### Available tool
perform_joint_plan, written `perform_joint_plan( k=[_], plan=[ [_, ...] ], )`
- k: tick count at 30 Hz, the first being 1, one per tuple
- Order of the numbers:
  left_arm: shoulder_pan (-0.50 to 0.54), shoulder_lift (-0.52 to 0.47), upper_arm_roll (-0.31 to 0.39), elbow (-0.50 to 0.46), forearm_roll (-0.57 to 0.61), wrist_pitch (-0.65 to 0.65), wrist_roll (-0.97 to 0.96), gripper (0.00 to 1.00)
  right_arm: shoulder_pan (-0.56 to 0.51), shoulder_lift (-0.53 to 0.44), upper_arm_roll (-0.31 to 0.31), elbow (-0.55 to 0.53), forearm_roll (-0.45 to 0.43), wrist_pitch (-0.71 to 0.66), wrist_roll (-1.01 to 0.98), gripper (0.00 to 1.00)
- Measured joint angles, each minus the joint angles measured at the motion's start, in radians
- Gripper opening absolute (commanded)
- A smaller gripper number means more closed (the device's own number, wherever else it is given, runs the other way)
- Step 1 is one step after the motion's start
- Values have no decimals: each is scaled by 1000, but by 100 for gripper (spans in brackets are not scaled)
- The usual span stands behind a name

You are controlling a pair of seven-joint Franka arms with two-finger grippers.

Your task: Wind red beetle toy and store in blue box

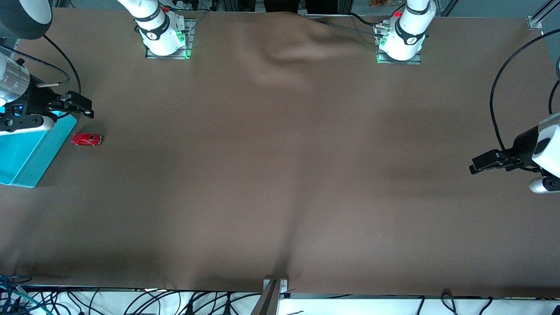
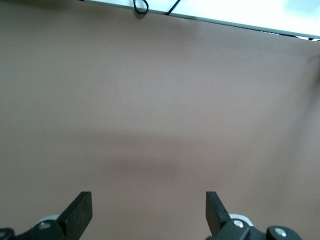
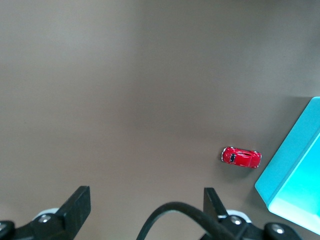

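The right hand [image 1: 81, 107] hangs over the bench [image 1: 280, 175] at the right arm's end, above the corner of the box [image 1: 26, 157] that lies toward the arm bases. Its fingers [image 3: 75, 207] stand wide apart and hold nothing. The wrist is turned so the fingers point roughly level, toward the middle of the bench, with a black cable looping down beside them.

The left hand [image 1: 479, 164] waits over the bare cloth near the edge at the left arm's end. Its fingers [image 2: 80, 212] are also spread wide and empty, pointing inward along the bench, well apart from both task things.

The toy [image 1: 86, 139] sits on its wheels on the brown cloth, just beside the box on the side facing the middle of the bench, with a narrow strip of cloth showing between the two. It lies lengthwise along the bench. In the right wrist view the toy [image 3: 241, 157] is clear of the hand's fingers, untouched.

The box [image 3: 295, 175] rests on the cloth at the edge by the right arm's end, set at a slight angle to that edge, partly covered by the right wrist.
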Motion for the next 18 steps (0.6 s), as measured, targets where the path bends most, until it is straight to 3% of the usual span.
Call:
perform_joint_plan(
  k=[18],
  plan=[
    [0, -29, -1, 1, 14, -3, 68, 100, 1, -2, 21, 6, 1, -2, -1, 100]
  ],
)
